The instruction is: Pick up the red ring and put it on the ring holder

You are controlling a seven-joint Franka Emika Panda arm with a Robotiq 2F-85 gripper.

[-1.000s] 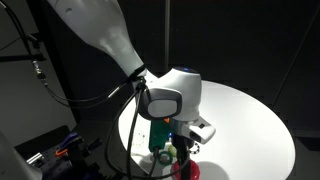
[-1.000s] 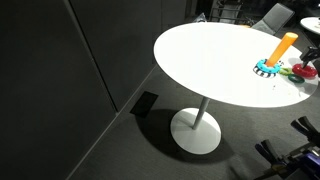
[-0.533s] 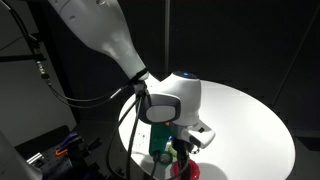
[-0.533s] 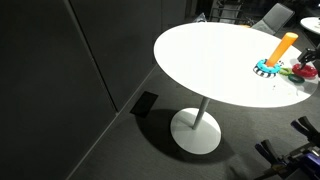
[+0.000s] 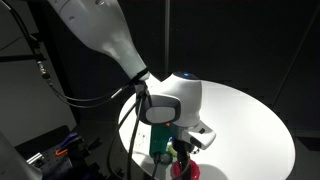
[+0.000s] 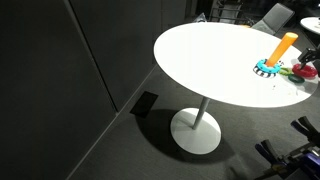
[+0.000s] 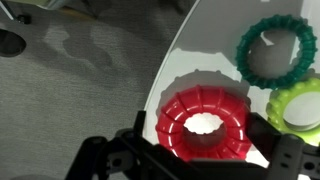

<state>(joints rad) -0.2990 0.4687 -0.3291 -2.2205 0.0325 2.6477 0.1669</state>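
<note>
Finds the red ring point(image 7: 205, 125) lying flat at the very edge of the white round table point(image 7: 215, 30). Shows the gripper point(image 7: 195, 165) over the red ring, jaws spread apart, one to each side of it, clamped on nothing. Places a dark green ring point(image 7: 277, 50) and a lime ring point(image 7: 300, 108) just beyond the red ring, and, in an exterior view, the ring holder point(image 6: 283, 50) upright near it.
</note>
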